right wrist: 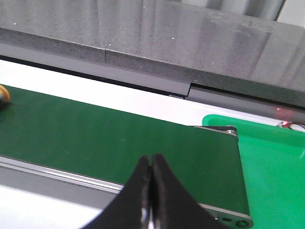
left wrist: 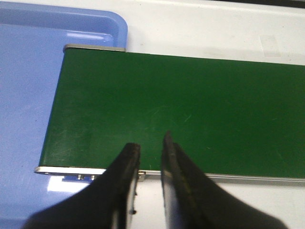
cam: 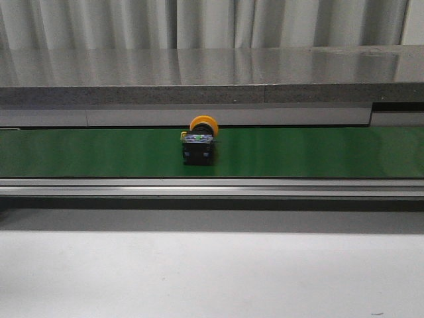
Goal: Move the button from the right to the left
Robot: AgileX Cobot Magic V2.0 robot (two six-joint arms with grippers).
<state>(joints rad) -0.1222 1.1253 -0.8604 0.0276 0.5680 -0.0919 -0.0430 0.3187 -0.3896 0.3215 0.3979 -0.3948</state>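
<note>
The button [cam: 199, 140] lies on the green conveyor belt [cam: 298, 152] near its middle, its yellow-orange head toward the back and its dark body toward the front. A sliver of its yellow head shows at the edge of the right wrist view [right wrist: 3, 94]. My left gripper [left wrist: 150, 143] hangs over the near edge of the belt's left end, its jaws a small gap apart and empty. My right gripper [right wrist: 150, 160] hangs over the near edge of the belt's right end, jaws pressed together and empty. Neither gripper shows in the front view.
A blue tray [left wrist: 28, 86] lies under the belt's left end. A green tray [right wrist: 271, 162] lies past the belt's right end. A grey stone ledge [cam: 212, 73] runs behind the belt. A metal rail [cam: 212, 187] borders the belt's front, with white tabletop [cam: 212, 271] before it.
</note>
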